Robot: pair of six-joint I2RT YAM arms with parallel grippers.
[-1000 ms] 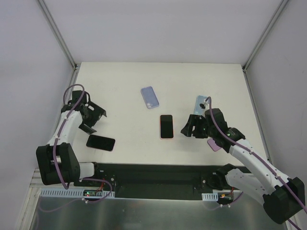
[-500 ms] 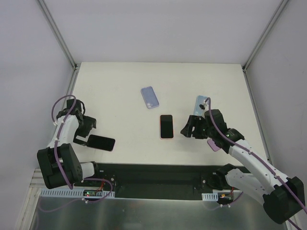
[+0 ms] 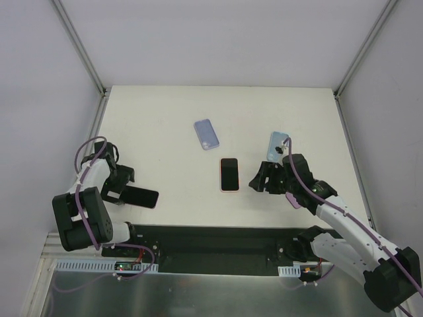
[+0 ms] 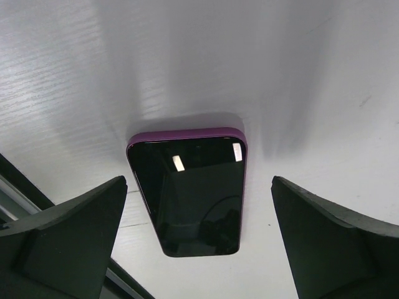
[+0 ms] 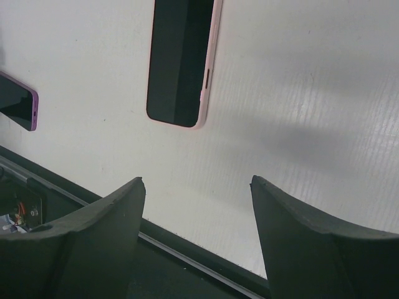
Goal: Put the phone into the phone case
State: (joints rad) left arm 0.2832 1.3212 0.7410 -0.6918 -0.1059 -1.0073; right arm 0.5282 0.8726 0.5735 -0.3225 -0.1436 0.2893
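Observation:
A black phone with a purple edge [image 3: 139, 196] lies screen up at the near left; in the left wrist view [image 4: 187, 193] its end sits between my fingers. My left gripper [image 3: 118, 185] is open, low over that phone's left end, not touching it. A black phone with a pink edge [image 3: 229, 174] lies in the middle and shows in the right wrist view [image 5: 181, 62]. My right gripper [image 3: 262, 179] is open and empty, just right of it. A lavender case [image 3: 206, 134] lies farther back. A light blue case [image 3: 274, 145] lies behind the right gripper.
A purple case [image 3: 295, 199] is partly hidden under the right arm. The table's dark near edge [image 5: 187, 249] runs right below the right fingers. The purple-edged phone also shows at the left edge of the right wrist view [image 5: 17, 99].
My left gripper has swung from behind the purple-edged phone toward the near edge and now straddles its left end. The right gripper has stayed in place. No object has moved.

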